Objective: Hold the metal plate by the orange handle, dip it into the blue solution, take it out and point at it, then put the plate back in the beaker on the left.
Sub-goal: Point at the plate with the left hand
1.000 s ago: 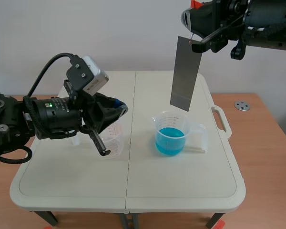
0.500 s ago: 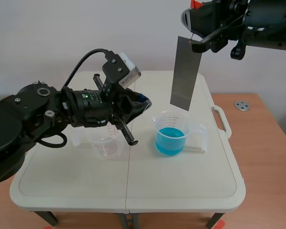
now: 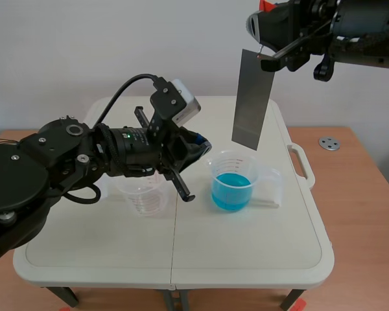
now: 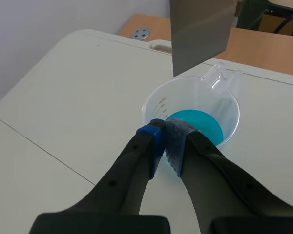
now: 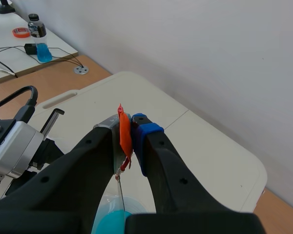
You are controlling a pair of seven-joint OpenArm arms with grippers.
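While the left arm lay low over the empty beaker (image 3: 144, 195), its left claw (image 3: 196, 144) was pinched closed, just left of the blue-solution beaker (image 3: 232, 180). Above that rim the metal plate (image 3: 251, 100) hung clear, its orange handle (image 5: 124, 132) clamped in the raised right claw (image 3: 270, 59). Open tabletop (image 3: 246, 246) lay nearer.

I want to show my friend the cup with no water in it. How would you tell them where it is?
Find the pale table. Two see-through cups stand near its middle, and the empty cup is the one partly hidden by the black left arm. Its neighbour, the blue cup, holds bright blue water and sits under a hanging metal plate; this one looks empty.
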